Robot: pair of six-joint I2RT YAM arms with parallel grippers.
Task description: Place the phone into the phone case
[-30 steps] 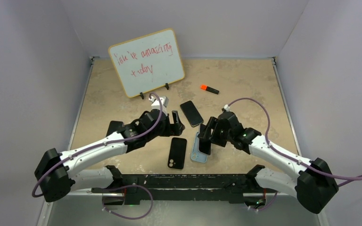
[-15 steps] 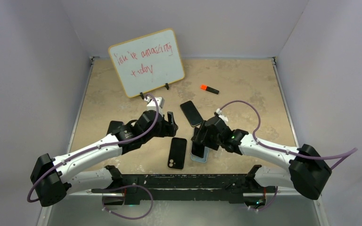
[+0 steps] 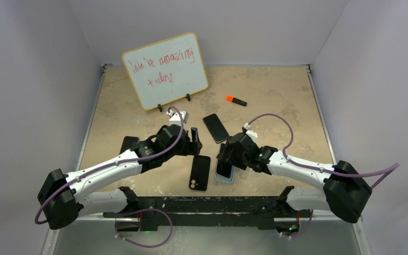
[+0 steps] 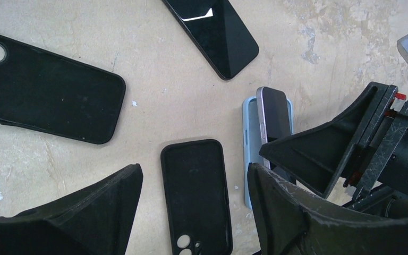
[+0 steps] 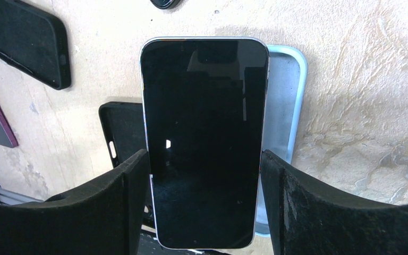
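Observation:
My right gripper (image 5: 204, 155) is shut on a dark-screened phone (image 5: 204, 133), its fingers on the phone's two long edges. The phone hangs over a light blue phone case (image 5: 285, 106) lying on the table, offset to the case's left, so the case's right rim shows. In the top view the right gripper (image 3: 225, 158), the phone (image 3: 223, 169) and the blue case (image 3: 229, 179) sit at centre front. My left gripper (image 4: 194, 175) is open and empty above a black case (image 4: 195, 196). It also shows in the top view (image 3: 194, 139).
A black case (image 3: 200, 172) lies left of the blue one. A second black phone (image 3: 215, 128) lies behind it, and another black case (image 3: 129, 143) under the left arm. A whiteboard (image 3: 166, 69) and an orange marker (image 3: 236, 100) stand further back.
My right gripper has moved slightly left with the phone, still over the blue case. My left gripper has shifted slightly and stays open.

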